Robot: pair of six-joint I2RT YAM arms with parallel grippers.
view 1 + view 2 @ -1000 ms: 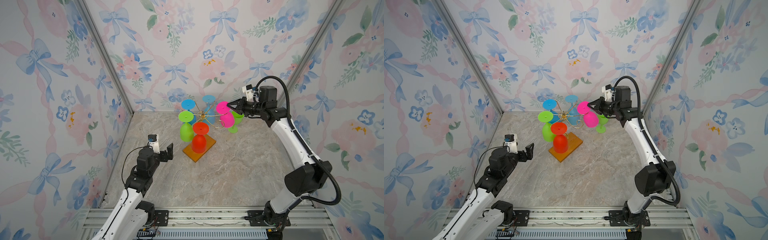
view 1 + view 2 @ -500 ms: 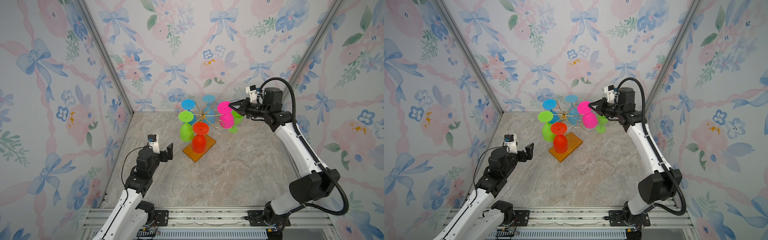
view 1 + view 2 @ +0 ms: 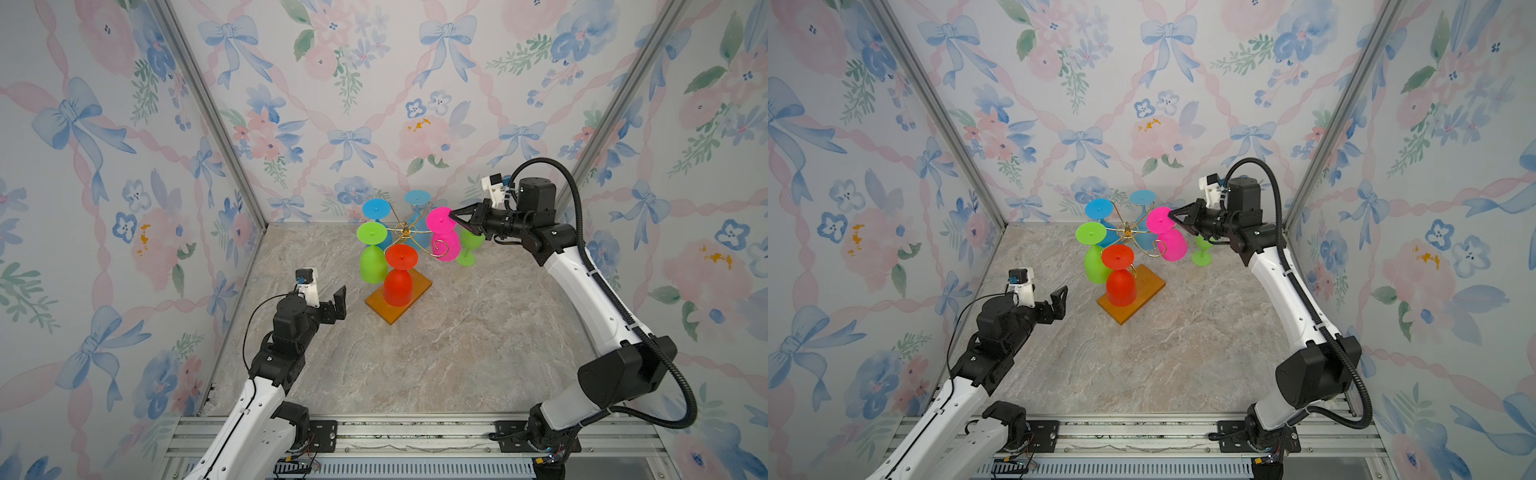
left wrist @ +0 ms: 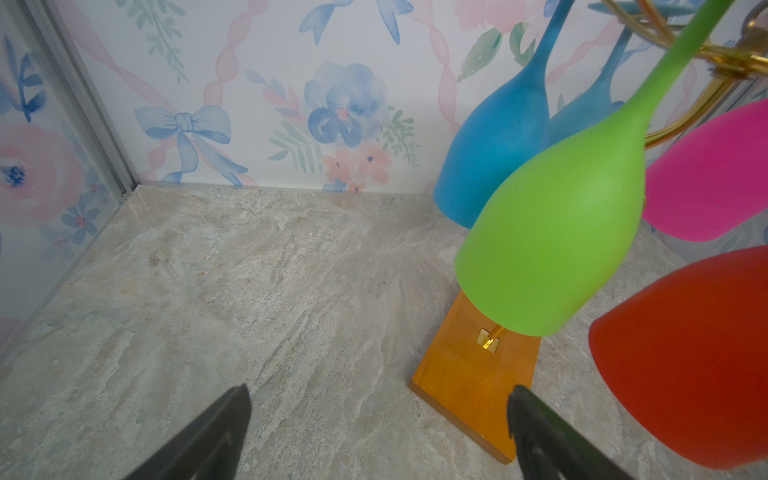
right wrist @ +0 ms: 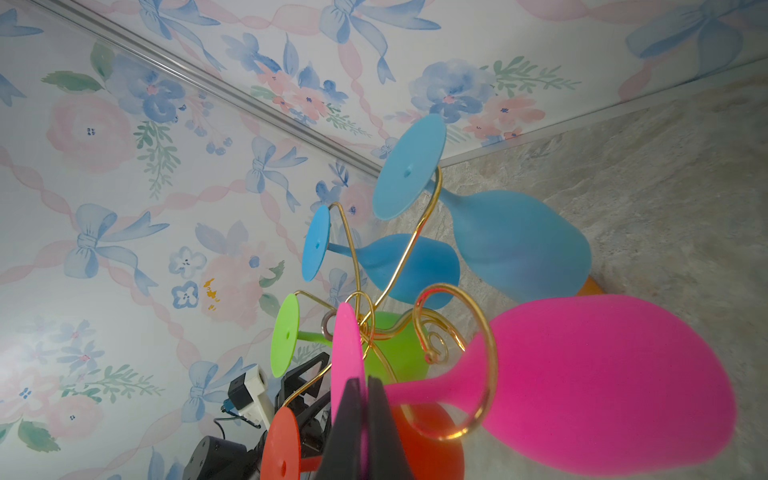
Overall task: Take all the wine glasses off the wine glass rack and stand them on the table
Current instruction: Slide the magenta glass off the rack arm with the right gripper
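The wine glass rack (image 3: 402,227) (image 3: 1126,227), gold wire on an orange-brown wooden base (image 3: 417,291) (image 4: 469,374), stands at the back middle. A pink wine glass (image 3: 445,246) (image 3: 1171,247) (image 5: 602,382) hangs upside down in a curled arm on the rack's right side. My right gripper (image 3: 455,218) (image 3: 1173,217) (image 5: 365,388) is shut on the rim of its flat foot. My left gripper (image 3: 336,301) (image 3: 1059,301) (image 4: 378,409) is open and empty, well above the table left of the base.
Red (image 3: 398,284), green (image 3: 372,266) and two blue glasses (image 3: 380,216) also hang upside down on the rack. Another green glass (image 3: 467,247) (image 3: 1201,253) stands upright on the table under my right gripper. Flowered walls close in the back and sides.
My right arm's elbow has swung outward to the right while its gripper stays shut on the pink foot. The left arm has not moved.
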